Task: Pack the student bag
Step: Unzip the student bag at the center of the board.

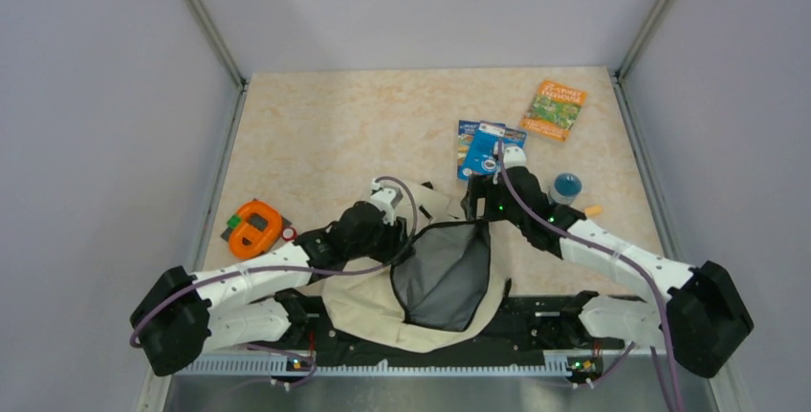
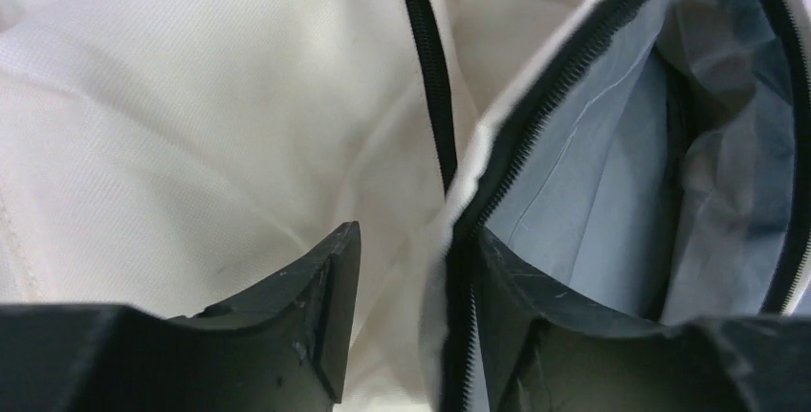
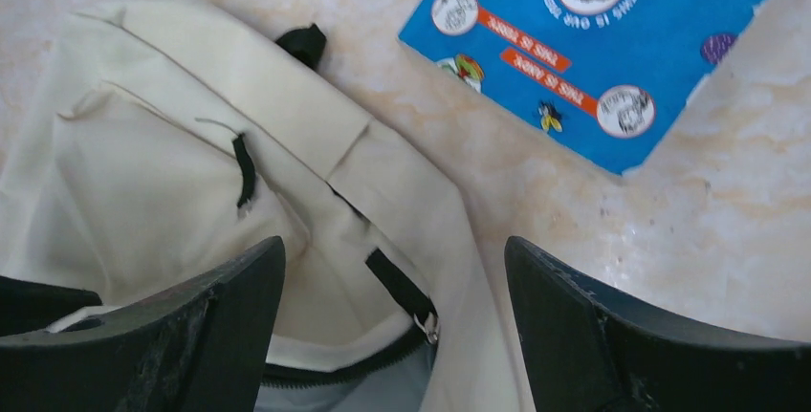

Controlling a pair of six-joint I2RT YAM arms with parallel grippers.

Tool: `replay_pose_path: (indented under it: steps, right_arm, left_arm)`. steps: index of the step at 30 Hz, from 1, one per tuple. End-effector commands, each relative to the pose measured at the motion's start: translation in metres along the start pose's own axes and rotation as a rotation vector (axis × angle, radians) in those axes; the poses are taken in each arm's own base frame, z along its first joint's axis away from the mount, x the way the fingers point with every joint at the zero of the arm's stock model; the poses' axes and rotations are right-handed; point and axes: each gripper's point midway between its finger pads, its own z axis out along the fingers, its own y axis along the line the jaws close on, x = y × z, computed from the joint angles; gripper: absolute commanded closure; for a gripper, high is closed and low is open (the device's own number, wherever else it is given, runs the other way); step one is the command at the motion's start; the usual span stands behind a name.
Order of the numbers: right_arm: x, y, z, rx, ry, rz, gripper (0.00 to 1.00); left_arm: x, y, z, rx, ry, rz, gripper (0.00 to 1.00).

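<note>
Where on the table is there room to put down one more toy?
The far left of the table, beyond the orange tape measure, is bare. So is the strip between the blue book and the back edge. It's crowded around the student bag, and near the orange-green book and blue cup.

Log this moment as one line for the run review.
left gripper: half open, at bag rim | right gripper: open, over bag edge | bag: unzipped, grey lining showing | books, cup, tape measure: outside on table

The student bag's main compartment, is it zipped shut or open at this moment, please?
Open. The student bag gapes, its grey lining exposed, and the left gripper has one finger inside the zipper edge.
</note>
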Motion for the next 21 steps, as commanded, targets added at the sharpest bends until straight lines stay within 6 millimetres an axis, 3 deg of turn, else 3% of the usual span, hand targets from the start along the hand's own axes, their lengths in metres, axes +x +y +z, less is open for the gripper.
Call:
replay_pose_path:
  steps: [1,8,12,18,21]
  right_arm:
    - [0.004,-0.007,-0.018,-0.007,-0.044,0.077,0.16]
    - [-0.002,-0.004,-0.029,-0.054,-0.109,0.105,0.16]
    - [-0.005,-0.007,-0.035,-0.047,-0.126,0.092,0.15]
    - [-0.016,-0.02,-0.046,0.009,-0.183,0.085,0.13]
    - [-0.017,-0.025,-0.049,0.036,-0.193,0.078,0.14]
  left_arm:
    - [-0.032,-0.035,-0.007,0.144,-0.063,0.073,0.42]
    - [-0.077,-0.071,-0.001,0.234,-0.084,0.231,0.28]
    - [-0.088,-0.077,0.022,0.232,-0.049,0.293,0.26]
    - [-0.083,-0.105,0.044,0.36,0.032,0.31,0.19]
    - [-0.065,-0.117,0.048,0.404,0.072,0.315,0.26]
